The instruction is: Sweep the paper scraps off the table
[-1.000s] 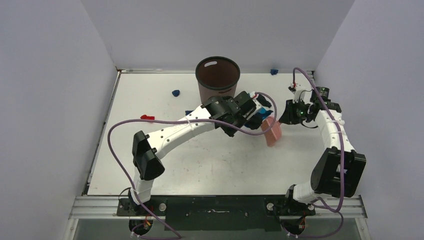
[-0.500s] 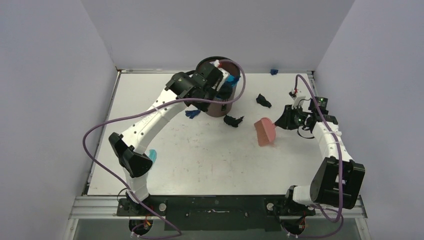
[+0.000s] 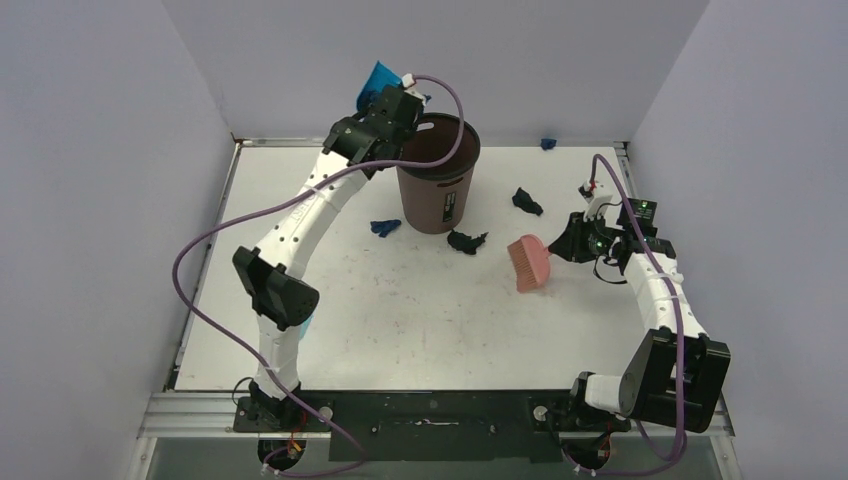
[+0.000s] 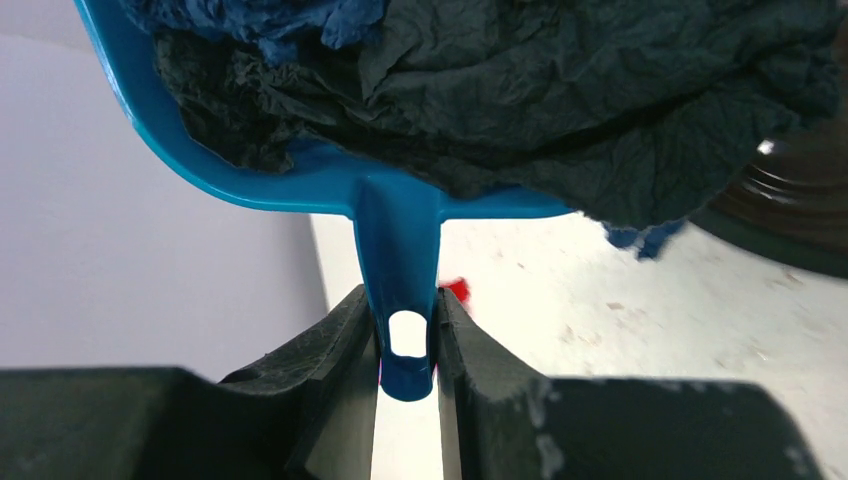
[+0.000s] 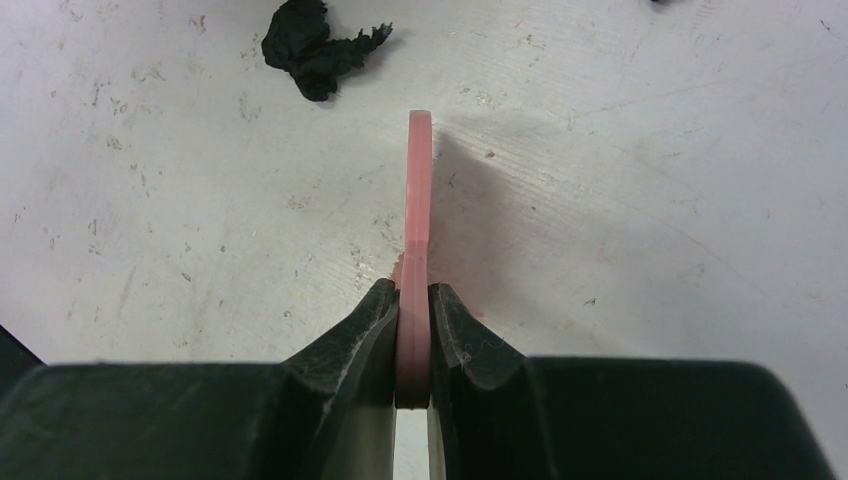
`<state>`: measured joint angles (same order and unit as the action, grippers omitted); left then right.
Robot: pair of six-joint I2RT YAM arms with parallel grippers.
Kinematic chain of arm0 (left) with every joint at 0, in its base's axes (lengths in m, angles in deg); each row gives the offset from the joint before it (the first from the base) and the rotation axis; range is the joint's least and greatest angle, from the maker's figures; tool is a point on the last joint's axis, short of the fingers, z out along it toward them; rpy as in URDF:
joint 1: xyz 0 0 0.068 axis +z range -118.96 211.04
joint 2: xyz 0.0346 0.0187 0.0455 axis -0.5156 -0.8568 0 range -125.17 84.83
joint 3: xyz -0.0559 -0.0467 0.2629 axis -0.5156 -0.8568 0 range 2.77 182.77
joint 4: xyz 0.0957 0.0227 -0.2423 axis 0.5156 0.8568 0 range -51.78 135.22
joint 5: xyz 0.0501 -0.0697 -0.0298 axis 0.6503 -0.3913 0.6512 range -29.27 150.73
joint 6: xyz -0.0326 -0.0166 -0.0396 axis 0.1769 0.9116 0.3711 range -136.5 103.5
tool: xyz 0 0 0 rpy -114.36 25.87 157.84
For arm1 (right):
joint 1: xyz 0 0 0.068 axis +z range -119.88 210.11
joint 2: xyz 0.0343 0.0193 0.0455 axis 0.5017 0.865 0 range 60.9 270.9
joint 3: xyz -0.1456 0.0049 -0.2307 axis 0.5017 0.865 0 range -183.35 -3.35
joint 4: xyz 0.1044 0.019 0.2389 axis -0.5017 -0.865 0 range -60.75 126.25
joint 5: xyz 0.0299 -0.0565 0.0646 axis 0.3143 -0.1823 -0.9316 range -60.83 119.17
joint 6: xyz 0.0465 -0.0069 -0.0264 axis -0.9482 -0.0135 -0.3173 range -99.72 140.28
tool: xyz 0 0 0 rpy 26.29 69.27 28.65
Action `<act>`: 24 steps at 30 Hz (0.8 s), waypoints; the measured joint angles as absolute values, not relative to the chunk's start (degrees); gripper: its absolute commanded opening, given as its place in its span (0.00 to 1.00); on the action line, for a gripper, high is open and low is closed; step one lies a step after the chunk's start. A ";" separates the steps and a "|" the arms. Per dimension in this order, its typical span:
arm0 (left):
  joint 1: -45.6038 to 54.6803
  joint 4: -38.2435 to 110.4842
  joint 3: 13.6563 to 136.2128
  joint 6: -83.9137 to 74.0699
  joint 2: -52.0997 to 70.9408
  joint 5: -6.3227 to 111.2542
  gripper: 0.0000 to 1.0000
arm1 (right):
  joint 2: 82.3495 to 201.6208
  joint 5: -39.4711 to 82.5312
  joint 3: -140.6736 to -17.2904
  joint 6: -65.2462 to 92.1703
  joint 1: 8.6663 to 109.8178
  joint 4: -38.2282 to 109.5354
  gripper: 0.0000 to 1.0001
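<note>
Your left gripper [image 4: 408,345], clenched on the handle of the blue dustpan [image 4: 300,185], has swung up from the table [image 3: 420,310] and now holds the pan raised beside the rim of the brown bin [image 3: 436,190]. Dark paper scraps [image 4: 560,90] are heaped in it, seemingly ready to tip. Your right gripper [image 5: 414,300] grips the pink brush [image 5: 419,190], and other paper scraps lie on the table near the bin.

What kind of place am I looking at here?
Probably a robotics test booth: two robot arms bolted to a white table, plain grey walls around, plus a blue dustpan, pink brush and bin.
</note>
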<state>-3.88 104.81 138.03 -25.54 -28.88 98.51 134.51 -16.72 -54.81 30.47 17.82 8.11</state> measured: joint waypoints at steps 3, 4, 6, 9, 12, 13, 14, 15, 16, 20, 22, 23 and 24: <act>-4.73 98.82 136.34 -32.64 -31.64 104.28 0.00 | 134.53 -16.91 -54.81 30.54 17.82 8.11 0.05; -4.99 96.13 134.81 -35.48 -31.97 106.40 0.00 | 134.53 -16.98 -54.81 30.58 17.82 8.09 0.05; -5.50 89.47 130.03 -43.64 -31.94 110.86 0.00 | 134.53 -17.11 -54.81 30.69 17.82 8.09 0.05; -5.87 68.79 114.57 -62.35 -29.45 116.17 0.00 | 134.53 -17.31 -54.81 30.65 17.82 8.11 0.05; -6.15 44.09 97.53 -82.06 -27.24 117.96 0.00 | 134.62 -17.53 -54.81 30.65 17.82 8.11 0.05; -6.24 38.65 95.73 -86.35 -27.22 118.29 0.00 | 134.68 -17.66 -54.81 30.65 17.82 8.09 0.05; -6.37 34.10 94.40 -89.95 -27.14 118.35 0.00 | 134.73 -17.72 -54.81 30.65 17.82 8.09 0.05; -6.41 30.61 93.57 -92.97 -27.05 118.35 0.00 | 134.75 -17.79 -54.81 30.65 17.82 8.09 0.05; -6.46 27.55 92.94 -95.37 -27.00 118.37 0.00 | 134.79 -17.81 -54.81 30.65 17.82 8.11 0.05; -6.65 18.61 91.03 -101.38 -26.09 118.27 0.00 | 134.81 -17.83 -54.81 30.65 17.82 8.09 0.05; -6.81 15.96 90.47 -102.87 -25.58 118.35 0.00 | 134.81 -17.83 -54.81 30.65 17.82 8.09 0.05; -6.81 14.76 90.40 -103.44 -25.47 118.37 0.00 | 134.81 -17.83 -54.81 30.65 17.82 8.09 0.05; -6.81 13.73 90.40 -104.01 -25.41 118.35 0.00 | 134.81 -17.83 -54.81 30.65 17.82 8.09 0.05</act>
<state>-6.81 13.73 90.40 -104.01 -25.41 118.35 134.81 -17.83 -54.81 30.65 17.82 8.09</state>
